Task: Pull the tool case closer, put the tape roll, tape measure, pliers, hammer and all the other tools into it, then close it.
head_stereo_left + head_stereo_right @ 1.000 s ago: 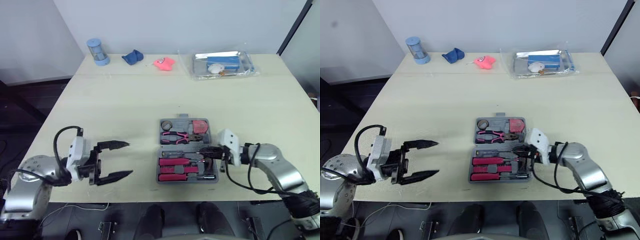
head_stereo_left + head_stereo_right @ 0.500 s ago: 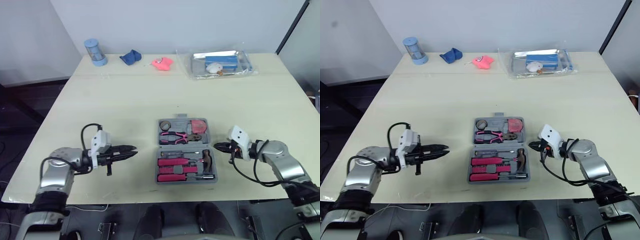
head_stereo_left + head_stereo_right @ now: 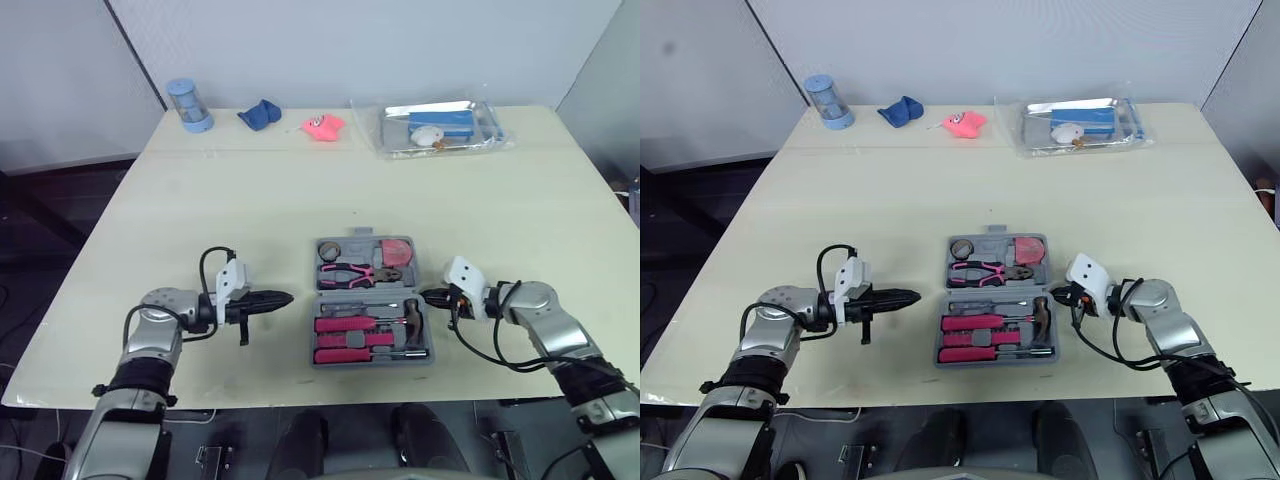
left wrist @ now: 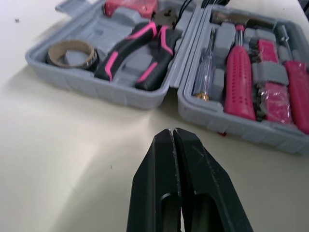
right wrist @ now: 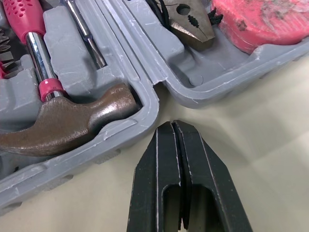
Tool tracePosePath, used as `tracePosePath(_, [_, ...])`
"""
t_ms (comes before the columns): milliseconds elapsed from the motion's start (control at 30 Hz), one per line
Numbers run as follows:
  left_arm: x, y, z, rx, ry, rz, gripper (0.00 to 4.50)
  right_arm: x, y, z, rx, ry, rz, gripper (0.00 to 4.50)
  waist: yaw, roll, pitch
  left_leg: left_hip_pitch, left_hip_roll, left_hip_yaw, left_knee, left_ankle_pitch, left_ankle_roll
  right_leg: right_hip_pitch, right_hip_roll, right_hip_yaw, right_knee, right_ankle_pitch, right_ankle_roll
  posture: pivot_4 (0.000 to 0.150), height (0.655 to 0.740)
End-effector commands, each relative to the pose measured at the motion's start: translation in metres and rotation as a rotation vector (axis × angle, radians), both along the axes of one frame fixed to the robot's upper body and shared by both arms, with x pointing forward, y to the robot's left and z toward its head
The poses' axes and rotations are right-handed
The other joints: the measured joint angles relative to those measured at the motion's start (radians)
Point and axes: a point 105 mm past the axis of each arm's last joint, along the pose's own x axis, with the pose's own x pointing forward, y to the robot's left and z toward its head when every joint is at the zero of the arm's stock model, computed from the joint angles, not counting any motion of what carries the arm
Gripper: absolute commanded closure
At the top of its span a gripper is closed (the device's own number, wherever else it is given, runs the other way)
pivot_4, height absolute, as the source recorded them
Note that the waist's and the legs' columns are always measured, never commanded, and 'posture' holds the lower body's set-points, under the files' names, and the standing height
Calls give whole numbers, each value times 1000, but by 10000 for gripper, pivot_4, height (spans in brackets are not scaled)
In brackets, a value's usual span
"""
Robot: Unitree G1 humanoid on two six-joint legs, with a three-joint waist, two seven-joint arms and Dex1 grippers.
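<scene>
near the desk's (image 3: 250,220) front edge, the tool case (image 3: 371,361) lay open and flat between the two arms, and every tool i could make out was already in it. the left pincer (image 3: 280,299) had its fingers pressed together, with the tip pointing at the case's left side, a little apart from it. the right pincer (image 5: 172,124) was likewise shut, just beside the right rim where the two halves met.

the near half held the hammer (image 5: 72,121) and a pink-handled screwdriver (image 4: 240,72). the far half held the pliers (image 4: 140,53), the tape roll (image 4: 71,52) and the tape measure (image 3: 401,250).

closing looked like the step left. the likely trouble was that a shut tip pushing from the side would skid the case across the desk rather than lift a half. folding the far half over could also spill its loose tools, and a hammer head sitting proud would probably stop the halves from meeting.

along the far edge a blue cup (image 3: 188,104), a blue cloth (image 3: 263,114), a pink toy (image 3: 322,125) and a clear tray (image 3: 441,127) stood well apart, and none of them was in the way.
</scene>
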Motion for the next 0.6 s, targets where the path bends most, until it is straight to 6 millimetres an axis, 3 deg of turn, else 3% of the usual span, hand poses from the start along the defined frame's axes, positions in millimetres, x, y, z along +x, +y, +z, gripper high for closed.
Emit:
tracePosePath(33, [3, -4, -5, 21, 1, -11, 43987, 4, 5, 6, -11, -48, 25, 45000, 0, 0, 0, 0, 0, 0, 0, 0, 0, 0, 0, 0, 0, 0, 0, 1500, 7400])
tracePosePath(600, [15, -32, -29, 68, 24, -25, 43987, 6, 10, 5, -15, -60, 40, 45000, 1, 0, -1, 2, 0, 0, 1, 0, 0, 2, 0, 0, 1, 0, 0, 1500, 7400])
